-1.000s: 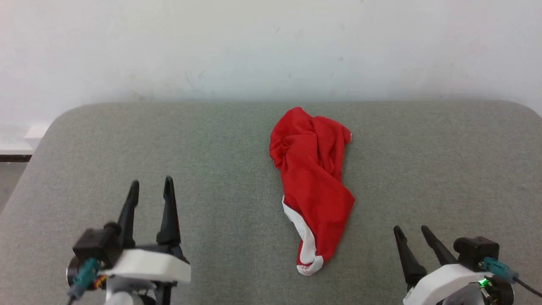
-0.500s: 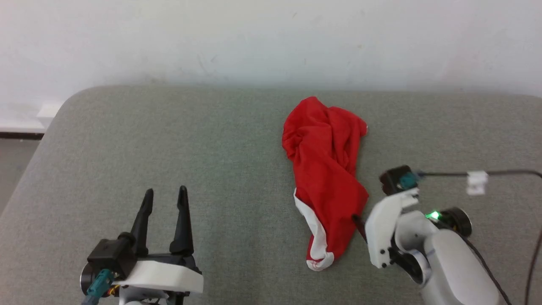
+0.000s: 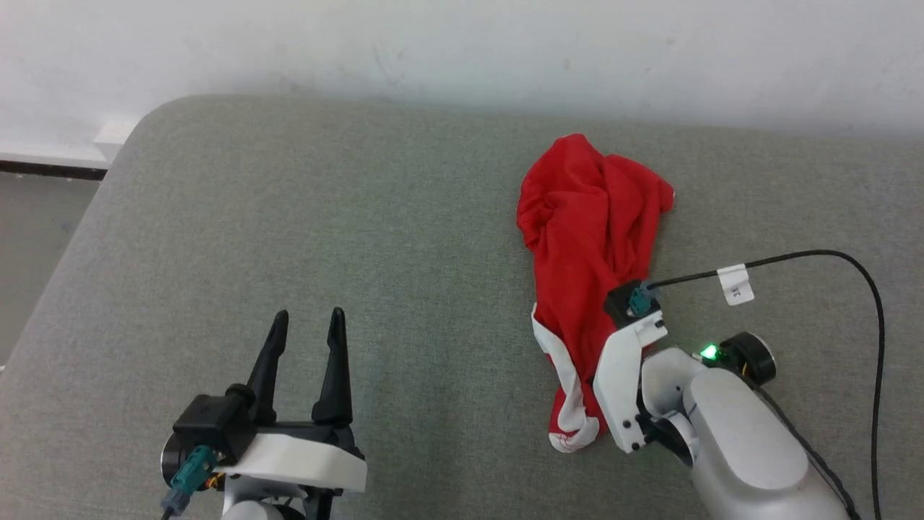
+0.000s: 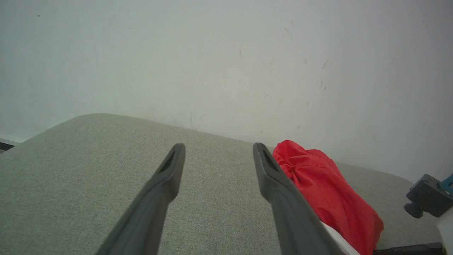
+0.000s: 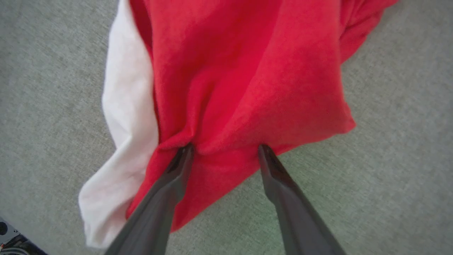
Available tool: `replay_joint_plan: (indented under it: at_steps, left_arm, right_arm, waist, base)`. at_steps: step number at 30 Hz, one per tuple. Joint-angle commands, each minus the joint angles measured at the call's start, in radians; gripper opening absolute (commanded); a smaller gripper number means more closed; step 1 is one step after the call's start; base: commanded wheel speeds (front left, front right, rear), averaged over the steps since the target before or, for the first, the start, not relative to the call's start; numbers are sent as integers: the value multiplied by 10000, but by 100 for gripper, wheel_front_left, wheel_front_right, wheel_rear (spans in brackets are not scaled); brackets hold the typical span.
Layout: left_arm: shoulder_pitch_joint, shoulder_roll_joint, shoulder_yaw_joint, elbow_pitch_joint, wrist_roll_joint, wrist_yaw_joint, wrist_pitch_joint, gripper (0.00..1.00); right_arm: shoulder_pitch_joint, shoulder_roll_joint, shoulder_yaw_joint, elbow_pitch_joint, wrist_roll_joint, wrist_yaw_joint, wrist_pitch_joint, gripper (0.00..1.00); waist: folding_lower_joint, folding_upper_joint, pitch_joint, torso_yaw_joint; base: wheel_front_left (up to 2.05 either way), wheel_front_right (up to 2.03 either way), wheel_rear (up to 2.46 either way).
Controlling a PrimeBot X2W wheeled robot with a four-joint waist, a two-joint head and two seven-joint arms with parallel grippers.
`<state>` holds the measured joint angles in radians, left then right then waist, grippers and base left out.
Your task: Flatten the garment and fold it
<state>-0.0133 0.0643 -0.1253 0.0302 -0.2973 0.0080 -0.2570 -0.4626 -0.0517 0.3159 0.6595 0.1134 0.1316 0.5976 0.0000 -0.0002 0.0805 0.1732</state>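
Right claw [image 5: 225,147]: released. My two long dark fingers are spread wide and their tips press down into the red cloth and dent it. One tip sits just beside the white band, the other close to the cloth's outer edge. A hump of cloth lies between the tips, but nothing is pinched.
Left claw [image 3: 309,313]: released and empty, with its fingers apart and pointing toward the far edge. It hangs over the near left part of the worktop, well apart from the cloth.
Garment [image 3: 585,238]: bright red soft cloth shorts, crumpled into one long, wrinkled bunch. It lies on the right half of the worktop and runs from close to the far edge down toward the near edge. It is not yet flattened or folded.
White band [image 5: 124,106]: this runs along the left side of the garment's near end and curls round at the very tip.
Worktop [image 3: 361,217]: a grey cloth-covered top with rounded far corners.
Right forearm [image 3: 743,433]: pale, rising from the near right corner, with the wrist over the garment's near end. A small green light [image 3: 709,352] glows on it.
Black cable [image 3: 823,252]: it loops from my right wrist over the worktop to the right of the garment and carries a white tag [image 3: 735,283].
Wall [image 3: 462,43]: white and lightly scuffed, behind the far edge.
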Motion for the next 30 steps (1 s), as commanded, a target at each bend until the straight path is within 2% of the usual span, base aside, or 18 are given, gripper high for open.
replay_joint_plan:
  at_steps: [1,2,5,8,12,16,21,22,23,26,30]
  left_arm:
    - [-200,-49,32,43,62,-93,-47,100]
    - [-204,-61,48,61,68,-104,-47,100]
    - [-195,-90,82,114,78,-137,-47,100]
    - [-174,-109,126,133,76,-160,-47,100]
    - [-143,-123,184,146,63,-182,-47,100]
    - [-173,-131,191,197,21,-249,-47,100]
    - [-215,-136,217,277,-17,-294,-47,100]
    - [-219,-137,217,294,-31,-297,-47,100]
    - [-216,-137,220,309,-52,-298,-47,100]
    - [-199,-138,242,346,-89,-300,-47,100]
    - [-218,-139,251,425,-125,-303,-47,100]
  right_arm:
    - [-137,15,63,79,43,-9,-128,14]
    - [-185,15,84,95,95,-9,-270,0]
    - [-324,15,-97,-15,333,-9,-824,0]
    - [-410,8,-785,-329,606,-9,-1410,0]
    - [-345,-433,-2459,-740,615,-9,-1873,0]
    - [47,-956,-4503,-711,149,-9,-1740,0]
    - [693,-735,-6752,-534,-731,-9,-1290,0]
    - [739,-594,-7010,-609,-812,-9,-1353,7]
    - [763,-466,-7188,-755,-849,-9,-1557,100]
    - [778,-203,-7234,-1310,-602,-9,-2447,100]
    - [1156,-66,-6776,-2536,87,-9,-4282,100]
  waist:
    - [0,2,38,6]
    - [0,2,31,-22]
    - [0,2,-29,-133]
    - [0,2,-129,-286]
    - [0,2,-204,-465]
    - [0,2,-183,-552]
    - [0,2,-143,-597]
    - [0,2,-140,-601]
    - [0,2,-139,-614]
    - [0,2,-163,-662]
    - [0,2,-263,-700]
  base:
    - [0,0,0]
    - [0,0,0]
    - [0,0,0]
    - [0,0,0]
    - [0,0,0]
    - [0,0,0]
    - [0,0,0]
    - [0,0,0]
    - [0,0,0]
    - [0,0,0]
    - [0,0,0]
